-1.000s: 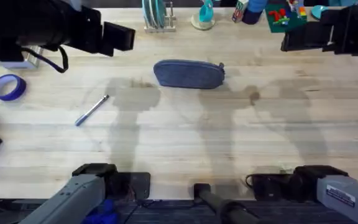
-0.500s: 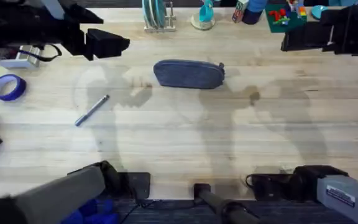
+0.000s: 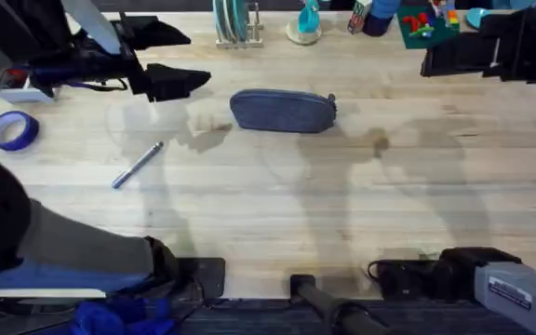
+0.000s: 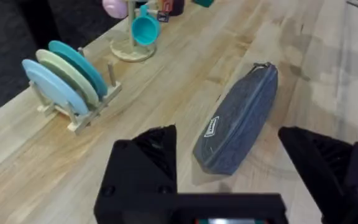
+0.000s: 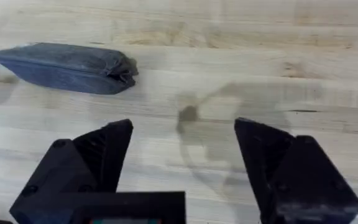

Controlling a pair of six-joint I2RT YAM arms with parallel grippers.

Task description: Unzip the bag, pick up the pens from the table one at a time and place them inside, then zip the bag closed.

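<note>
Hovering with its fingers spread, the left claw (image 3: 170, 58) is facing the closed bag (image 3: 282, 111) lying on the worktop (image 3: 342, 205); the right claw (image 5: 182, 155), likewise spread, is waiting nearby. Unzipping comes first, likely requiring a pinch on the small pull; one pen (image 3: 138, 165) is lying well apart.

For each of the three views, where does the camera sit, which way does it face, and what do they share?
Overhead: above the arm bases, looking down and forward over the table; left gripper open, pen.
Left wrist: on the left arm, facing the bag and a plate rack; own fingers apart.
Right wrist: faces the table; own fingers apart.
Shared: the bag.
</note>
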